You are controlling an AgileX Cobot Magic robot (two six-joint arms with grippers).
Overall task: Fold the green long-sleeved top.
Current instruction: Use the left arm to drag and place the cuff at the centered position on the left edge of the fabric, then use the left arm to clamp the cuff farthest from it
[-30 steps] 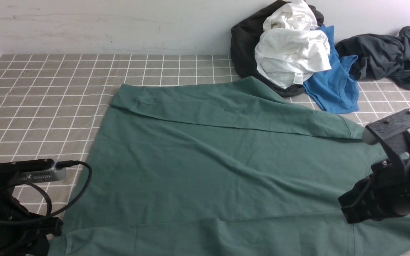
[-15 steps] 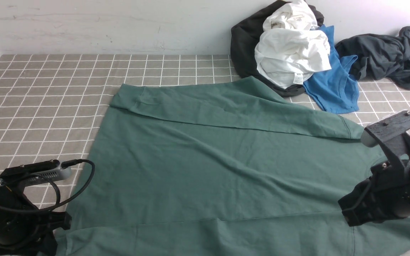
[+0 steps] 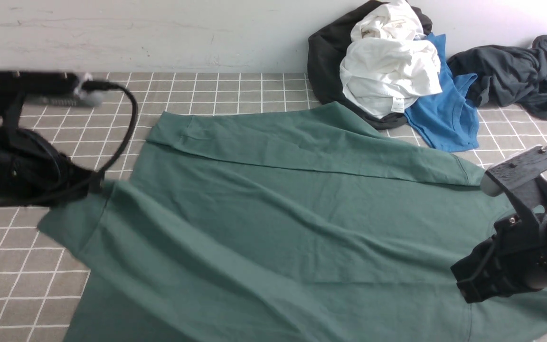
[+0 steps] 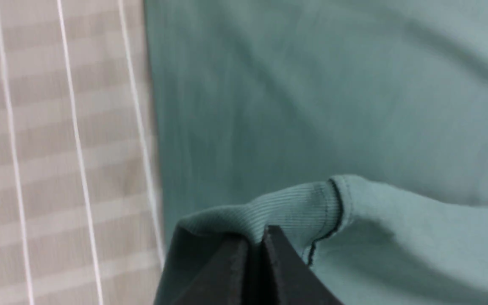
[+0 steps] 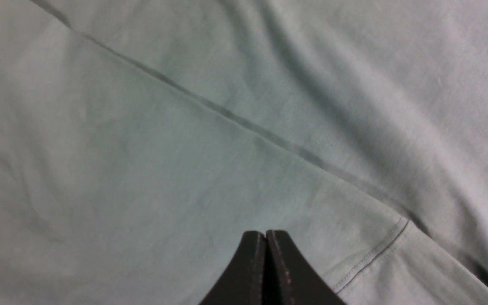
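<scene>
The left claw is clamped on the ribbed cuff of the near sleeve, holding it off the grey checked bench. The green top lies spread mid-bench, its far sleeve already folded across. I judge the near sleeve and body folds remain. The right claw, tips together, hangs low over the cloth. Behind, other clothes are heaped against a pale wall.
</scene>
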